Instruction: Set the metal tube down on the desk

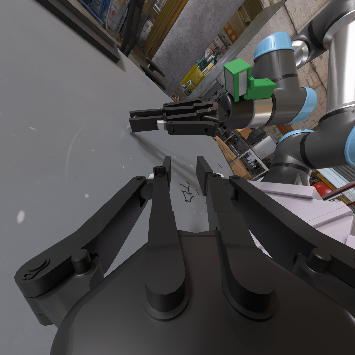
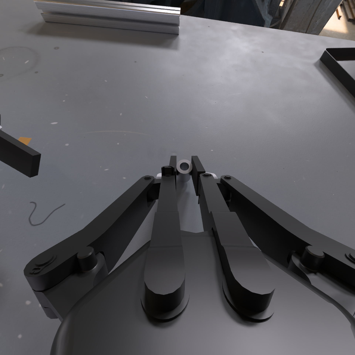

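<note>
The metal tube (image 2: 184, 172) is short, grey and hollow. It stands upright between the fingertips of my right gripper (image 2: 184, 163), which is shut on it just above the grey desk (image 2: 230, 115). I cannot tell whether the tube's lower end touches the desk. In the left wrist view the right gripper (image 1: 132, 121) reaches in low over the desk, with a pale bit of the tube (image 1: 128, 126) at its tips. My left gripper (image 1: 183, 163) is open and empty, a short way from the right one. One of its fingers (image 2: 19, 155) shows at the left edge of the right wrist view.
A silver aluminium profile (image 2: 109, 17) lies at the desk's far edge. A black frame (image 2: 336, 69) lies on the desk at the right and also shows in the left wrist view (image 1: 80, 30). The right arm's white base (image 1: 288, 203) stands beside the desk.
</note>
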`<state>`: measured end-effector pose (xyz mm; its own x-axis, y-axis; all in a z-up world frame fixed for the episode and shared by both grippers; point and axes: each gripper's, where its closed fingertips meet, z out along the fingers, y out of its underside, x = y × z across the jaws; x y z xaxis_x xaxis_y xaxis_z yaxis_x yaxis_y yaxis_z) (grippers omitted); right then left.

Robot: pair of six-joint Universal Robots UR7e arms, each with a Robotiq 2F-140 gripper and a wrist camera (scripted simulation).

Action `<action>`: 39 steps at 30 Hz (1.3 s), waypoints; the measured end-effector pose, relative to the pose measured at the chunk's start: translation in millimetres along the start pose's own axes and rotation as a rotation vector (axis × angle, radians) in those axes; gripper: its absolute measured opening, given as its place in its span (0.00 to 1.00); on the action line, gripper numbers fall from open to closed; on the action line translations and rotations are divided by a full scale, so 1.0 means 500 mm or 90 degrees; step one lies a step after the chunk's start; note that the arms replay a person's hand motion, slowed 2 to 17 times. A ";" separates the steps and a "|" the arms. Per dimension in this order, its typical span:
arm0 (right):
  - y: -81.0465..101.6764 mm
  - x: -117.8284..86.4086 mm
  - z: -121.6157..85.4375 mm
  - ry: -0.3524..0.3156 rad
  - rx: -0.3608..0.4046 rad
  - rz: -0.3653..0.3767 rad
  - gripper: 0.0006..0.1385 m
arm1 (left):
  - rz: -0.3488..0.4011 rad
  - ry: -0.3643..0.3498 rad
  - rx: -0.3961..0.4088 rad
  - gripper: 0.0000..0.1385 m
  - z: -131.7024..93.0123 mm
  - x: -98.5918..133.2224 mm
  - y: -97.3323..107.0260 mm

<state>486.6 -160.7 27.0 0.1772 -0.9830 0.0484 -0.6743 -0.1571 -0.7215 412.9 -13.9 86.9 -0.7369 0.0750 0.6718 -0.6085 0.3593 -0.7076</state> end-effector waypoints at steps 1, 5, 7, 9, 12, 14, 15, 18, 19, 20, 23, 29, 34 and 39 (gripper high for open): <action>0.001 0.001 0.001 0.004 -0.001 0.000 0.15 | 0.000 0.001 0.000 0.26 0.000 0.000 0.000; 0.005 0.004 0.007 0.017 -0.008 0.005 0.15 | -0.007 0.006 0.004 0.26 -0.002 0.001 -0.002; 0.006 0.004 0.008 0.018 -0.010 0.010 0.15 | -0.013 0.009 0.006 0.26 -0.003 0.001 -0.003; 0.007 0.004 0.009 0.018 -0.010 0.015 0.15 | -0.018 0.012 0.009 0.26 -0.004 0.001 -0.005; 0.008 0.005 0.010 0.016 -0.011 0.023 0.15 | -0.022 0.014 0.013 0.25 -0.006 0.000 -0.007; 0.009 0.005 0.011 0.013 -0.012 0.025 0.20 | -0.024 0.015 0.014 0.25 -0.007 0.000 -0.008; 0.009 0.004 0.012 0.011 -0.013 0.025 0.23 | -0.024 0.016 0.015 0.25 -0.007 0.000 -0.009; 0.004 0.002 0.011 0.001 -0.009 0.017 0.37 | -0.025 0.019 0.016 0.25 -0.008 0.001 -0.009; -0.001 0.001 0.009 -0.004 -0.002 0.012 0.41 | -0.025 0.020 0.017 0.25 -0.008 0.001 -0.010; -0.008 0.001 0.005 -0.007 0.007 0.007 0.45 | -0.026 0.021 0.017 0.25 -0.008 0.002 -0.010; -0.039 0.005 -0.015 -0.011 0.057 -0.009 0.50 | -0.026 0.025 0.017 0.24 -0.008 0.004 -0.010; -0.088 0.012 -0.074 -0.013 0.166 -0.046 0.39 | -0.021 0.025 0.017 0.24 -0.008 0.005 -0.010; -0.085 -0.007 -0.087 -0.046 0.183 -0.089 0.33 | -0.014 0.021 0.018 0.24 -0.008 0.005 -0.011; -0.059 -0.034 -0.069 -0.075 0.134 -0.125 0.26 | -0.010 0.021 0.017 0.24 -0.009 0.007 -0.011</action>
<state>479.0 -142.7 71.4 0.3791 -0.9162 0.1294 -0.4581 -0.3073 -0.8341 415.0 -11.6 93.9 -0.7179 0.1002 0.6889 -0.6274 0.3357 -0.7026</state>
